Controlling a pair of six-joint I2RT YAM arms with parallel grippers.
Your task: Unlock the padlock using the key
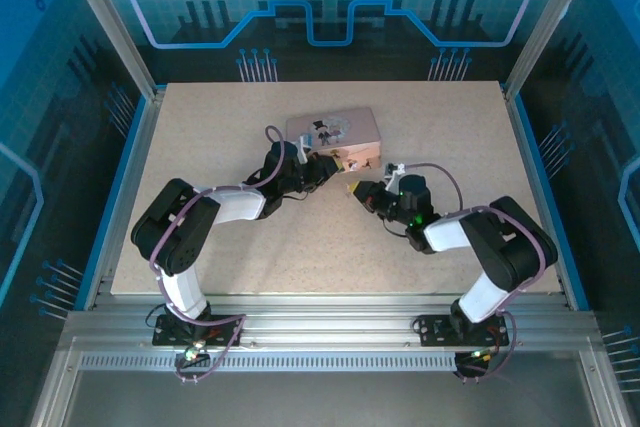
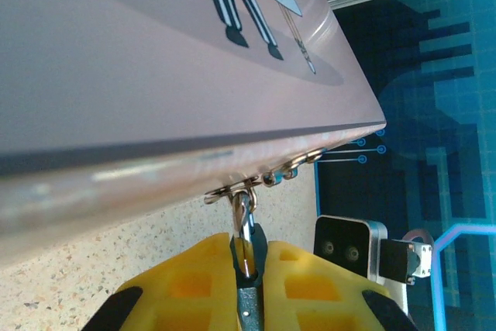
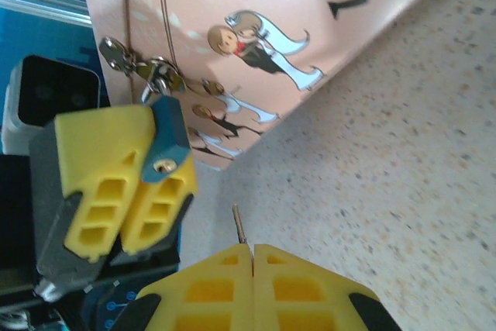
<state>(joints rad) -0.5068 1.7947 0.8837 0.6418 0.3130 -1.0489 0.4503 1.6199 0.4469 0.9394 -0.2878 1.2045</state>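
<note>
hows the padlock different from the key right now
The padlock is a chunky blue block with a brassy keyhole, while the key is a thin grey sliver. The padlock sits in the left gripper jaws with its shackle hooked on the pink box clasp. The key pokes from the right gripper jaws, free and short of the keyhole. Both are pinched between yellow jaws.

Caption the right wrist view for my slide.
Right gripper holds the key near the padlock pinched by the left gripper.
</note>
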